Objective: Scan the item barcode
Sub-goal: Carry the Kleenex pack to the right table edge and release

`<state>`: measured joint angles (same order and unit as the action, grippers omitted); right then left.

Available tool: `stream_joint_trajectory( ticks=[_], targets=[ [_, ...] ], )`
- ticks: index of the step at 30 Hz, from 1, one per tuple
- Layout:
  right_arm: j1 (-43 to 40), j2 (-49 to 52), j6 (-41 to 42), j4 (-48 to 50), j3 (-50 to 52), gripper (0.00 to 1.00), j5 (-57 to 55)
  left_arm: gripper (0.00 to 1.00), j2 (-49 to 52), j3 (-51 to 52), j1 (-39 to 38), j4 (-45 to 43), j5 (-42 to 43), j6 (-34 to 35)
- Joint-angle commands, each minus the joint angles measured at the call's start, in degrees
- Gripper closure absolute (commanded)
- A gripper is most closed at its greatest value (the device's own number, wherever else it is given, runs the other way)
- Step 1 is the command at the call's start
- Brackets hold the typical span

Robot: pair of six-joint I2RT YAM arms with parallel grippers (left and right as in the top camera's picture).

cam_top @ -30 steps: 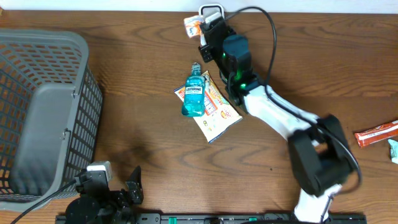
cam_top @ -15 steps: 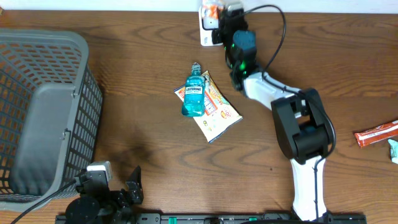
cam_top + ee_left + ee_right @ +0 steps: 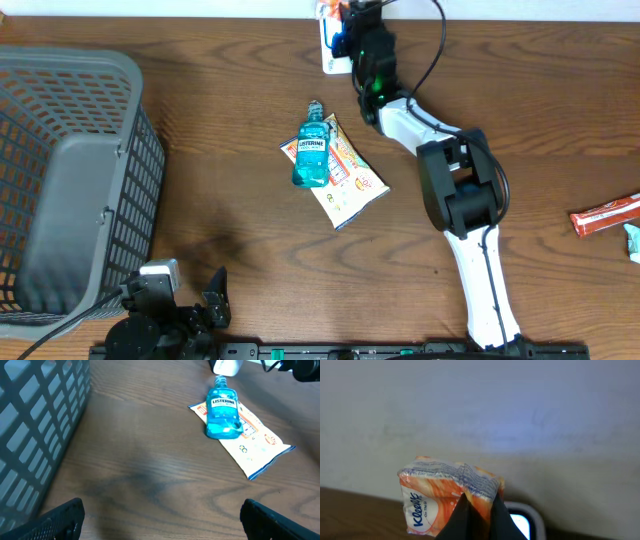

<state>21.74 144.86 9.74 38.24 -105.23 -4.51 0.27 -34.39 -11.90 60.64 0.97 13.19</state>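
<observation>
Right gripper [image 3: 479,504]: clamped on tissue pack [image 3: 440,497], held up at far edge of table [image 3: 230,100], near white scanner [image 3: 524,522] | Left gripper [image 3: 162,520]: jaws wide, empty, near basket [image 3: 60,180]

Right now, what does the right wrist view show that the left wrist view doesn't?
Only the right wrist view: an orange-and-white Kleenex tissue pack pinched in the shut right gripper, before a pale wall. Only the left wrist view: a blue Listerine mouthwash bottle lying on a flat white-and-orange packet, a grey plastic mesh basket, the open left gripper. Both: the brown wooden table.
</observation>
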Motion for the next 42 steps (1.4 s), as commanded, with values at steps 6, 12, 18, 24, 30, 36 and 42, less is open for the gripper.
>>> stream_joint_trajectory(
  ticks=[6,12,18,24,30,36,42],
  targets=[
    [0.1,-1.0,1.0,-0.2,-1.7,0.99,0.2,0.01,0.0,-0.2,-0.2,0.0,-0.1,-0.9],
    [0.2,-10.2,0.7,-13.5,-1.7,0.99,0.1,0.01,0.0,-0.2,-0.2,0.0,-0.1,-0.9],
    [-1.0,-24.7,-6.5,-41.6,-1.7,0.99,-8.7,0.01,0.0,-0.2,-0.2,0.0,-0.1,-0.9],
    [-7.1,-34.4,-9.6,-65.9,-1.7,0.99,-27.8,0.01,0.0,-0.2,-0.2,0.0,-0.1,-0.9],
    [-20.1,-34.9,-9.6,-78.6,-0.8,0.99,-37.0,0.01,0.0,-0.2,-0.2,0.0,-0.1,-0.9],
    [-34.0,-31.4,-6.1,-77.0,4.4,0.99,-33.0,0.01,0.0,-0.2,-0.2,0.0,-0.1,-0.9],
    [-44.3,-25.6,-5.9,-72.8,9.9,0.99,-24.7,0.01,0.0,-0.2,-0.2,0.0,-0.1,-0.9]
  ],
)
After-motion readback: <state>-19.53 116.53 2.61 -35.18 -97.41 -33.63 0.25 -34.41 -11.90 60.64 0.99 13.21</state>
